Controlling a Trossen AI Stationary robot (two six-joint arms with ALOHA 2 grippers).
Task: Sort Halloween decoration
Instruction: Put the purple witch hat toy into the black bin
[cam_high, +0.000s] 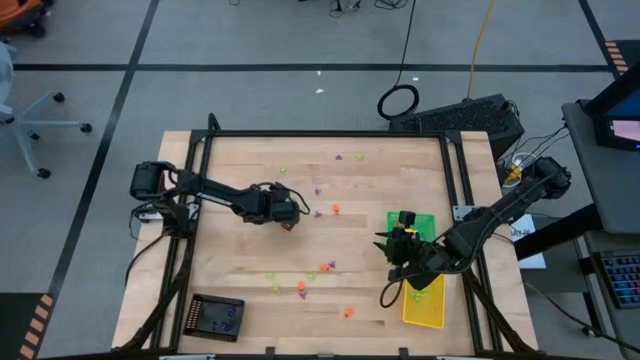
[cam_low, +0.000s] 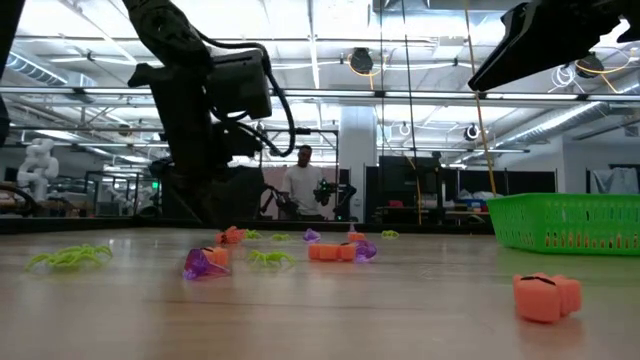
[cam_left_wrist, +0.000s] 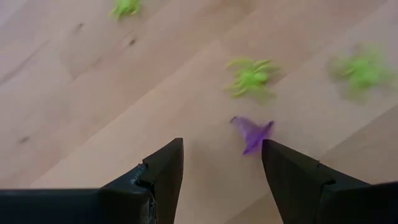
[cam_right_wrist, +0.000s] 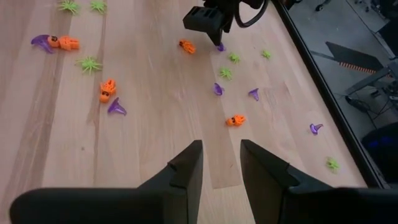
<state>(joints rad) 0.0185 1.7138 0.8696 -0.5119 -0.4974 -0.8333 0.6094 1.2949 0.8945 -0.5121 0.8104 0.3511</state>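
Early days: trinkets (cam_high: 318, 272) scattered mid-frame across the table (cam_high: 230, 260). Left gripper (cam_left_wrist: 221, 165) part-open above a purple trinket (cam_left_wrist: 252, 134), nothing grasped. Right gripper (cam_right_wrist: 219, 163) part-open, empty, beside the green tray (cam_high: 425, 222).

Just beyond the left gripper's (cam_left_wrist: 221, 165) fingertips (cam_left_wrist: 169, 163), a purple trinket (cam_left_wrist: 252, 134) and a green spider (cam_left_wrist: 364, 70) are blurring slightly, shapes still readable. The picture's lower edge is cutting off both fingers. In the low view, the right arm (cam_low: 560, 35) is running out past the upper edge, its fingers still showing. Trinkets (cam_high: 224, 318) inside the black tray (cam_high: 194, 318) are appearing too small to identify.
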